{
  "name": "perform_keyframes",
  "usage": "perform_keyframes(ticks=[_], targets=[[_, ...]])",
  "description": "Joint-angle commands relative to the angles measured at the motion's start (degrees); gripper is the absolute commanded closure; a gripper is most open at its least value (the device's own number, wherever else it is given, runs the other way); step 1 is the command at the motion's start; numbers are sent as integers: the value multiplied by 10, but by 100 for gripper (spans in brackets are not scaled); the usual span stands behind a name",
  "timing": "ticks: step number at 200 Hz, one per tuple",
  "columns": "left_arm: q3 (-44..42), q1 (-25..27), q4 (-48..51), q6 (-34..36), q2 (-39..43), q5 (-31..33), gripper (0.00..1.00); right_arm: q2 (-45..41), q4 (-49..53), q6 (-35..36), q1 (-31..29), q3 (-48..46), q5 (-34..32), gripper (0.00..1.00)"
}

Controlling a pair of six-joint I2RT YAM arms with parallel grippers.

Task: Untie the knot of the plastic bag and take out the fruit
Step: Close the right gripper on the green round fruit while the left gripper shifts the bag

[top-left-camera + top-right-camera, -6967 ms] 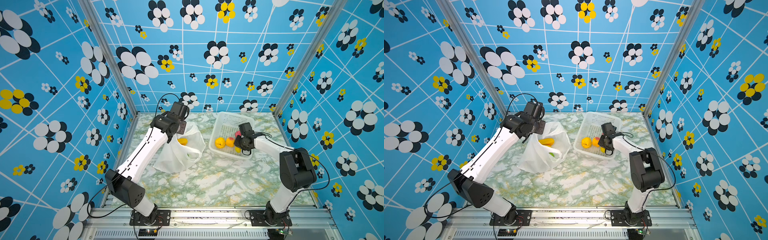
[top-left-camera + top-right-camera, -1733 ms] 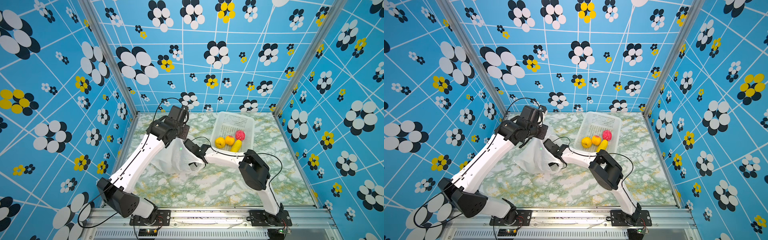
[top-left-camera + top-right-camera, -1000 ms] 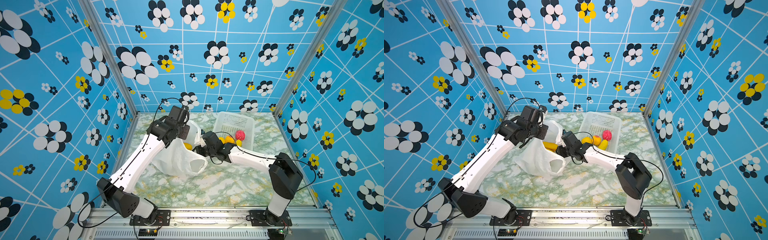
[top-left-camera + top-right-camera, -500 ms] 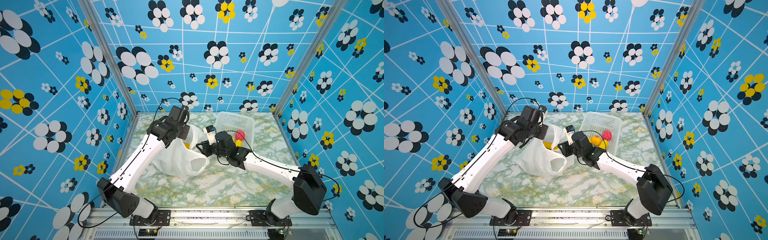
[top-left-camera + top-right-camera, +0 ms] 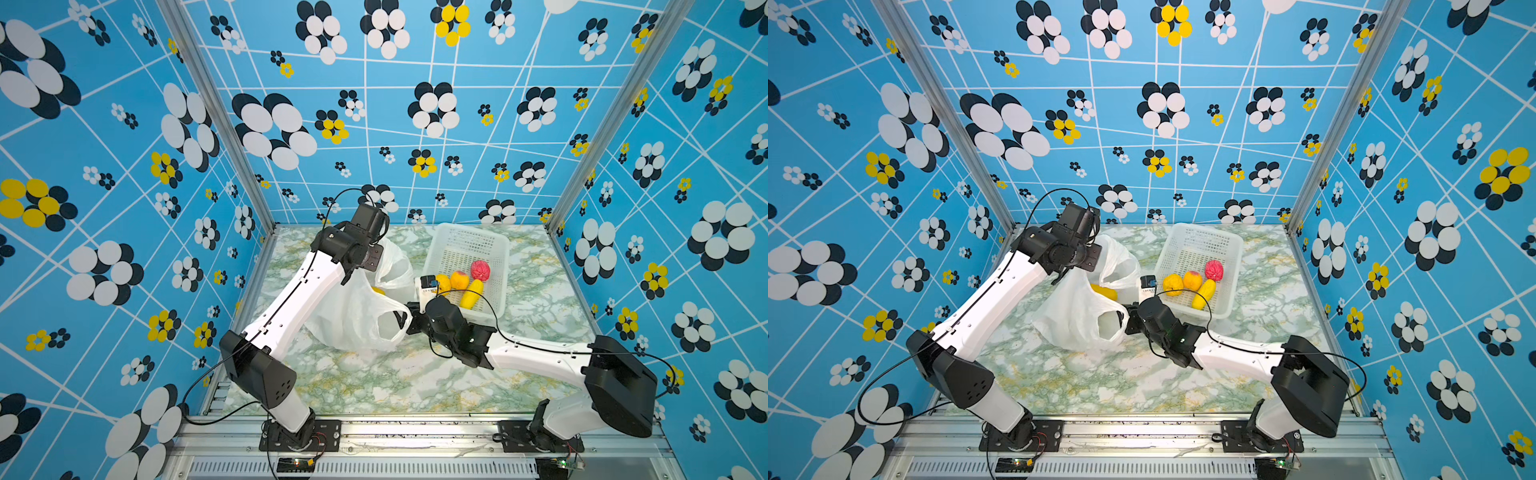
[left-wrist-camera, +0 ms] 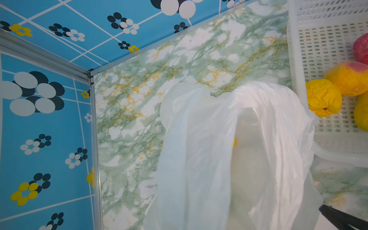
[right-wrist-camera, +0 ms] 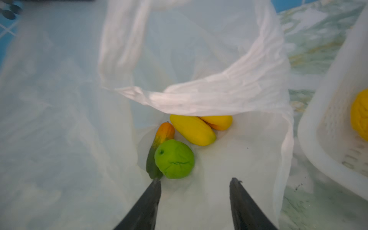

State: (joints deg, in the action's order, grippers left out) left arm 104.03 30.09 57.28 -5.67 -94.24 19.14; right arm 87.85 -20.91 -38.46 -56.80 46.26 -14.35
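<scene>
A second ago the right tool (image 7: 195,180) hung between bag and basket. Now it has risen well above the table (image 5: 395,382) and sits at the plastic bag's (image 5: 353,316) 3 o'clock, at the open mouth, its jaws spread wider than before with nothing between them. In the right wrist view it aims at the green apple (image 7: 174,161). An orange-green fruit (image 7: 162,137) touches the apple, and two long yellow fruits (image 7: 192,129) lie just beside it, all inside the bag.

Four fruits (image 5: 459,279) lie in the basket (image 5: 465,245) at the bag's 2 o'clock, the same as a moment ago. I'd judge the untying done, about half the fruit out, and the apple next.

The left arm arches over the bag from 8 o'clock. The left tool (image 5: 371,261) is clenched on the bag's rear handle at 12 o'clock, holding the mouth up. The right arm stretches in from 4 o'clock.
</scene>
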Motion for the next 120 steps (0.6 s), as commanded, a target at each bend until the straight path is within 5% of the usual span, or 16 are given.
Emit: perform_keyframes(ticks=[1, 43, 91, 120], targets=[[53, 3, 11, -62, -12, 8, 100, 56, -108, -18, -12, -3, -27, 43], [120, 10, -45, -65, -87, 20, 100, 208, -149, -9, -10, 127, 59, 42], [243, 20, -31, -33, -128, -28, 100, 326, -8, -2, -2, 334, 67, 38], [104, 70, -71, -61, -25, 52, 100, 357, 20, 5, -5, 381, 72, 40]])
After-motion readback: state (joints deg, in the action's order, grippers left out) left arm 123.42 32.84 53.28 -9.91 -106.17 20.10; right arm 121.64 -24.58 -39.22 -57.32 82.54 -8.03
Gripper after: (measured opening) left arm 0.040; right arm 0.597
